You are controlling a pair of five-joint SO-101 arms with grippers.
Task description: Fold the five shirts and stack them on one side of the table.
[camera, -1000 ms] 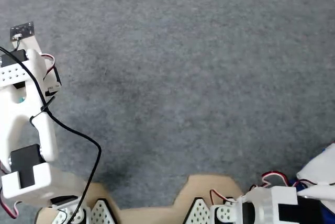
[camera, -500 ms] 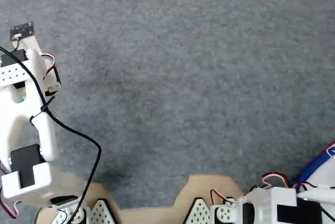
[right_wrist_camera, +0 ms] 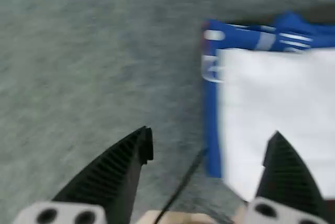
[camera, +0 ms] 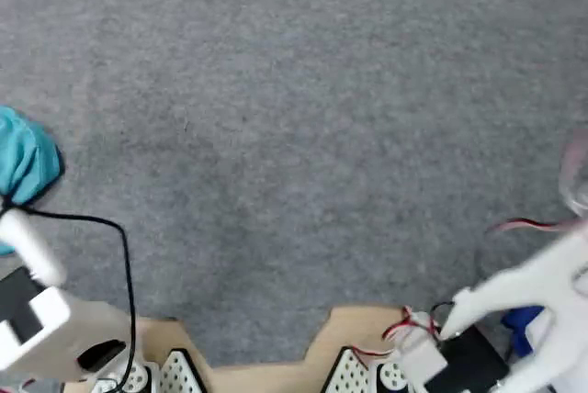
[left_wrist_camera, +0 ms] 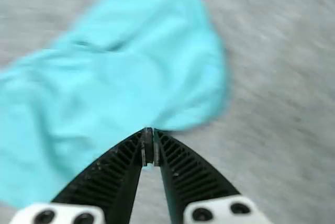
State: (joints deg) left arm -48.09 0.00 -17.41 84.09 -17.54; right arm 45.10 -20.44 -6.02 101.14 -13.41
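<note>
The left fingers hover shut above a teal shirt at nine o'clock. The right fingers gape empty over a white shirt atop a blue shirt, four o'clock.

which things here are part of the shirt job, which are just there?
Job: turquoise shirt below the shut left gripper; white shirt lying on blue shirt, by the open right gripper.
Not job: grey mat, black cable, tan board at arm bases.
</note>
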